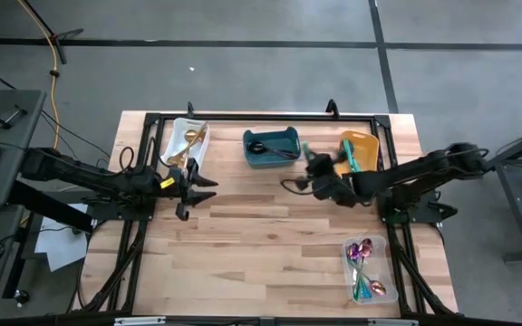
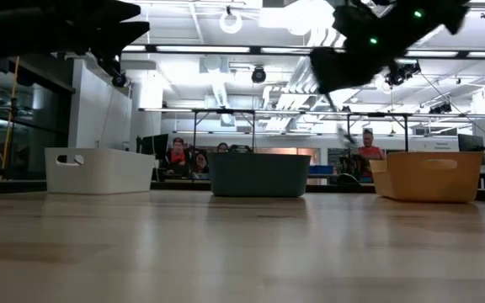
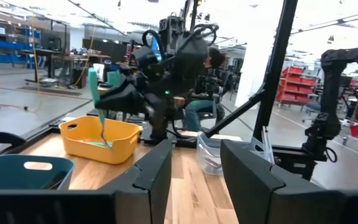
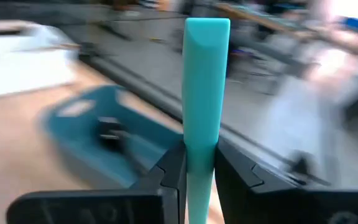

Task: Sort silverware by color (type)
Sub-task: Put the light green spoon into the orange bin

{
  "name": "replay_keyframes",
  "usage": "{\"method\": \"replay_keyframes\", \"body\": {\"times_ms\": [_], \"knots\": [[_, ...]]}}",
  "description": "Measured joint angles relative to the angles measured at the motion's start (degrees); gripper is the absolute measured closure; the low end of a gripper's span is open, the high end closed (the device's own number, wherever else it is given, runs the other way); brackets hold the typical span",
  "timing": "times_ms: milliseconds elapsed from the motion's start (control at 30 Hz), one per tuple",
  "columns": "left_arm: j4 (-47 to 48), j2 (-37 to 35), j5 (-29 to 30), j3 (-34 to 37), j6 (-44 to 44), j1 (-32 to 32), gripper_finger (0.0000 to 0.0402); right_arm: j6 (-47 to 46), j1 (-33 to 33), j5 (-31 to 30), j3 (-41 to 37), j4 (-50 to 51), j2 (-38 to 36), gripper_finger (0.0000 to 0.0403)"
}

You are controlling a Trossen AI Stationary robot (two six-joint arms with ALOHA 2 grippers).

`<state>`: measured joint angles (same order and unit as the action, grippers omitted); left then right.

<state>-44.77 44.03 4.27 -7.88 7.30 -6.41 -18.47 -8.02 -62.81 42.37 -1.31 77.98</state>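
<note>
The right gripper [image 1: 314, 168], at the frame's upper centre-right, is clamping a teal-handled utensil [image 4: 206, 87] above the table; it should be travelling over the orange bin [image 1: 359, 149] before releasing. The left gripper [image 1: 199, 188], jaws parted and empty, is waiting beside the white bin [image 1: 178, 136].

1. The white bin [image 1: 185, 136] holds gold silverware [image 1: 188, 145].
2. The teal bin [image 1: 272, 148] holds black pieces [image 1: 270, 149].
3. The right gripper [image 1: 314, 167] hangs between the teal and orange bin [image 1: 359, 145].
4. The clear bin [image 1: 367, 268] holds purple spoons [image 1: 362, 251].

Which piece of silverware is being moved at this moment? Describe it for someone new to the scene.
Find the orange bin at the table's far right. Just beside it the right pincer is shut on the teal-handled utensil, held in the air. Unlike the other silverware, it lies in no bin.
</note>
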Motion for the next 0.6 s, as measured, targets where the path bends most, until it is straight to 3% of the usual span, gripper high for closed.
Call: {"method": "replay_keyframes", "body": {"times_ms": [100,233,500,600], "knots": [[0.02,0.00,0.00,0.00,0.00,-0.54,0.0273,-10.04,-0.86,-8.34,0.00,13.30,-2.01,0.0354],[-0.03,0.00,0.01,0.00,0.02,-0.87,0.0273,-22.81,-1.41,-13.81,0.00,26.08,-2.75,0.0354],[0.35,0.02,0.00,-0.02,0.17,-0.88,0.0273,-25.53,-0.12,-15.72,0.00,29.12,-2.95,0.0354],[0.76,0.01,0.00,-0.02,0.15,-0.88,0.0273,-23.11,4.04,-7.97,1.14,31.31,-5.42,0.0354]]}}
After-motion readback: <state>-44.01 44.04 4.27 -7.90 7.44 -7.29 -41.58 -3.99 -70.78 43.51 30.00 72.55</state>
